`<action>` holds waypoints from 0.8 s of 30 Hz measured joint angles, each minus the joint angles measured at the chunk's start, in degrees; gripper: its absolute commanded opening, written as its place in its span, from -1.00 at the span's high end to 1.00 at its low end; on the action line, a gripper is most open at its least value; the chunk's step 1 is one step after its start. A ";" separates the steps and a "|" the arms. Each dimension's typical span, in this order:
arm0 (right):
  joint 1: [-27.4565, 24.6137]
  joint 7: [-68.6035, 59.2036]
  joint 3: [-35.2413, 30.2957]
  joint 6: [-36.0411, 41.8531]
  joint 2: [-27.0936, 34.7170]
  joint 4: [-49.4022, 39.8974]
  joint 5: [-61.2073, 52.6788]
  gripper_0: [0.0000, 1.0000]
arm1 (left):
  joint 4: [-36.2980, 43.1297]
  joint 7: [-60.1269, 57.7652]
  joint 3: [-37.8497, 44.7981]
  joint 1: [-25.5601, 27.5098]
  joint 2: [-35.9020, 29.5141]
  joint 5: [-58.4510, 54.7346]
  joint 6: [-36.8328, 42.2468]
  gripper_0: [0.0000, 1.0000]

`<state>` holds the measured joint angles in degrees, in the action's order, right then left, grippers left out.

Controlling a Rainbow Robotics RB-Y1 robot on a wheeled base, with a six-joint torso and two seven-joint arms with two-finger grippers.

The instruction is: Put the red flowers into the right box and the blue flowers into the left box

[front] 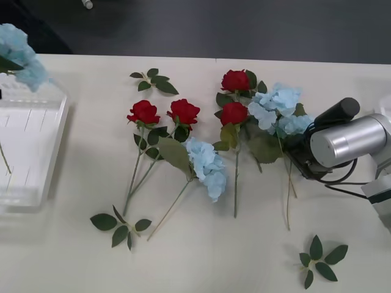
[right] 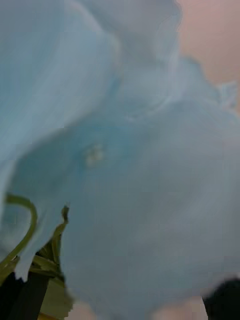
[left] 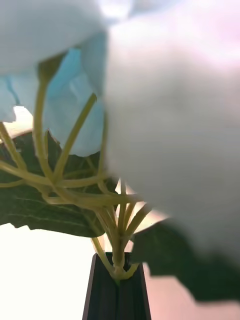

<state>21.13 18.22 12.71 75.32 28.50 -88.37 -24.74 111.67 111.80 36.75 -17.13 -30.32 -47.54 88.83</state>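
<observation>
The cream-coloured desk [front: 201, 262] ran back to a dark strip of floor, and its near half lay mostly open, dotted by loose green leaf sprigs [front: 120, 226]. At the far left edge sat the white ribbed plastic tray [front: 36, 146], the left box, with a pale sky-blue hydrangea [front: 21, 55] hanging over its back corner. In the left wrist view the left pincer [left: 119, 290] stood with its black fingers [left: 102, 295] together, clamped on the green stalk [left: 118, 262] of that hydrangea just under the cluster. In the middle of the desk four deep-red artificial roses [front: 183, 112] lay in two pairs, with a second blue hydrangea [front: 206, 165] on its side between them. A third blue hydrangea [front: 278, 108] lay right of the roses, and the right arm's silver wrist [front: 345, 141] reached in beside it from the right edge. Its pincer pressed close against those petals [right: 125, 165]; it was wide apart.
</observation>
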 measured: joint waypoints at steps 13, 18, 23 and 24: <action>0.00 0.81 0.00 0.00 1.87 0.94 -3.26 1.00 | -17.39 0.00 0.01 4.27 -11.34 0.78 -9.87 1.00; 0.00 0.90 0.00 0.00 2.32 0.94 -3.56 1.00 | -19.14 0.01 0.01 4.27 -11.81 -0.27 -11.30 1.00; 0.00 0.95 0.00 -0.01 2.32 0.94 -4.53 1.00 | -19.14 0.01 0.01 4.27 -11.81 -0.27 -11.30 -0.81; 0.00 0.96 0.00 -0.01 2.32 0.94 -4.54 1.00 | -19.14 0.02 0.01 4.27 -11.81 -0.27 -11.30 -0.95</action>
<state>21.13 19.18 12.71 75.31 30.82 -87.43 -29.28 92.54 111.81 36.75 -12.86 -42.13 -47.81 77.53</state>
